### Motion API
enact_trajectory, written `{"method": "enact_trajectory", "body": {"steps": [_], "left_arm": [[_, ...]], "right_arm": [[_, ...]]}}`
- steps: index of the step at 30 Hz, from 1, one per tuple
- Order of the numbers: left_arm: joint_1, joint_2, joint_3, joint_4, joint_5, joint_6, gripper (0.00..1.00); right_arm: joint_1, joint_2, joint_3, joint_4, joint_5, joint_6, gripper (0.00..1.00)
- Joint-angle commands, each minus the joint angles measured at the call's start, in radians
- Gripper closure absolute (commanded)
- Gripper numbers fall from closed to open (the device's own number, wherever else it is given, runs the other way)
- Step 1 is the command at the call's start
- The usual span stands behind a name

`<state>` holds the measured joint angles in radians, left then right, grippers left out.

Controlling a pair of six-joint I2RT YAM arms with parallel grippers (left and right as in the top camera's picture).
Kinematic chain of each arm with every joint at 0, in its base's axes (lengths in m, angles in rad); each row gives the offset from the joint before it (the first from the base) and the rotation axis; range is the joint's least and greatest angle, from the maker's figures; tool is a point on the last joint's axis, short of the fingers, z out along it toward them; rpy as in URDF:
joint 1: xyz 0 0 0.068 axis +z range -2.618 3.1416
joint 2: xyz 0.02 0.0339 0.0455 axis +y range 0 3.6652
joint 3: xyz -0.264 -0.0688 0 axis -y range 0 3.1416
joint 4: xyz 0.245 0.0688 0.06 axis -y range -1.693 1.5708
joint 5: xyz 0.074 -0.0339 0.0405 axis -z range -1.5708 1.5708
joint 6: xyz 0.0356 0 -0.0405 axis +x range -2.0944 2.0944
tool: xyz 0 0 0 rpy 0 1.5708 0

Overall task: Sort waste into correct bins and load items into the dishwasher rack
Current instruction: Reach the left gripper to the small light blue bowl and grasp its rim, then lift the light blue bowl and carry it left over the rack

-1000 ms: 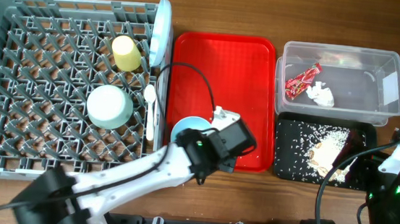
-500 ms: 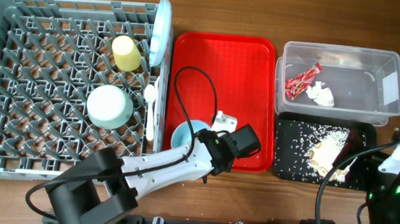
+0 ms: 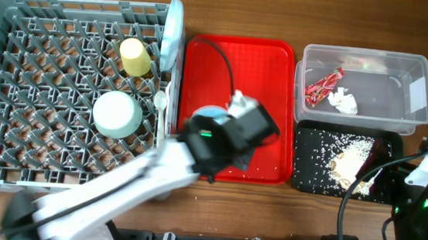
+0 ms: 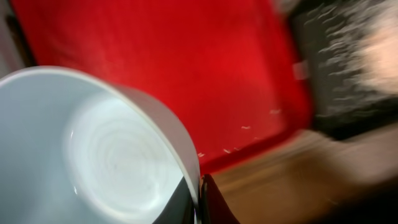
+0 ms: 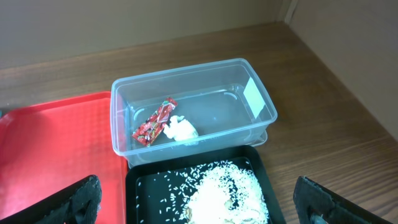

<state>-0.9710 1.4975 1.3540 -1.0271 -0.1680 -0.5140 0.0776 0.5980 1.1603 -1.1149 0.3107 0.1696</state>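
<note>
Rack left of left end effector, carrying plate, cup. Red tray beneath it. Left end effector clamped on bowl rim, bowl over red tray. Right end effector wide open, empty. Tub ahead holds wrapper, napkin. Black tray with rice just below.

Blurred left arm stretches over a red tray, light-blue bowl at its tip; grey rack at left holds yellow cup and upright plate; tub holds wrapper, napkin
</note>
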Motion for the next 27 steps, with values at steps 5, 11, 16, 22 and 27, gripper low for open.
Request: {"method": "enact_trajectory", "body": {"steps": [5, 11, 16, 22, 27], "left_arm": [[0.339, -0.343, 0.116, -0.241, 0.399, 0.185, 0.96], [0.806, -0.433, 0.116, -0.383, 0.732, 0.429, 0.96], [1.136, -0.378, 0.116, -0.386, 0.959, 0.586, 0.96], [1.361, -0.193, 0.116, -0.240, 1.178, 0.589, 0.96], [1.456, 0.013, 0.116, -0.219, 1.339, 0.589, 0.96]], "right_arm": [[0.003, -0.002, 0.006, 0.003, -0.006, -0.012, 0.00], [0.003, -0.002, 0.006, 0.003, -0.006, -0.013, 0.00], [0.003, -0.002, 0.006, 0.003, -0.006, -0.012, 0.00], [0.003, -0.002, 0.006, 0.003, -0.006, -0.011, 0.00], [0.003, -0.002, 0.006, 0.003, -0.006, -0.012, 0.00]]}}
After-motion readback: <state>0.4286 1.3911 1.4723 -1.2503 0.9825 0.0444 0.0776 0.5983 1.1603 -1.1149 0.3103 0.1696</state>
